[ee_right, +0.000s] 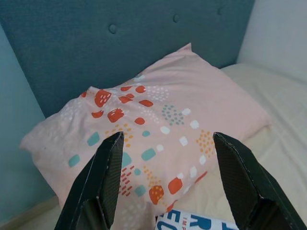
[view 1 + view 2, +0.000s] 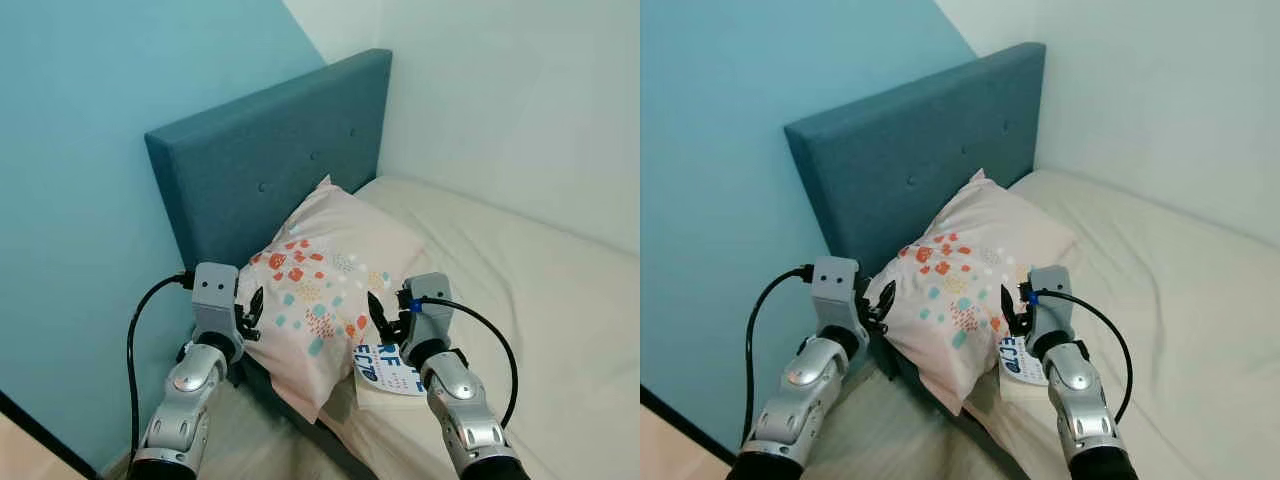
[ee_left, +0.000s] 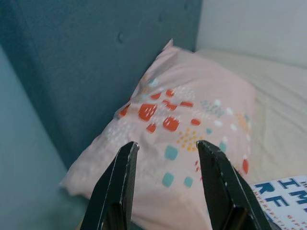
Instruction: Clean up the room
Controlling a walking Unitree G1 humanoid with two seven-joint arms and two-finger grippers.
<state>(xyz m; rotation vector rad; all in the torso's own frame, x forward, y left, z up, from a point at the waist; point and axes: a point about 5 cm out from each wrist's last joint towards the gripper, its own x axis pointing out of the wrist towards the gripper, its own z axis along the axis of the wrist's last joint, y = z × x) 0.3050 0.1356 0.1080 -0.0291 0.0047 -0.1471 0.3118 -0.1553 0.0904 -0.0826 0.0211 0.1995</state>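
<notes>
A cream-sheeted bed (image 2: pixel 540 290) carries a pink patterned pillow (image 2: pixel 320 290) leaning against the headboard (image 2: pixel 270 160), and perhaps a book (image 2: pixel 388 372).

Pink pillow (image 2: pixel 325 285) w/ coloured spots – tilted against blue headboard (image 2: pixel 270 160), on bed (image 2: pixel 520 290). Book (image 2: pixel 392 372) beside its lower corner.

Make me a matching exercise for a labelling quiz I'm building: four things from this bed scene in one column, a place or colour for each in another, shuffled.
Things:
1. pillow
2. headboard
3. book
4. left end effector

Descriptions:
A. teal, buttoned fabric
B. white cover with blue letters, beside the right end effector
C. pink with coloured spots, leaning on the headboard
D. open, at the pillow's near corner

Pairs: 1-C, 2-A, 3-B, 4-D
</notes>
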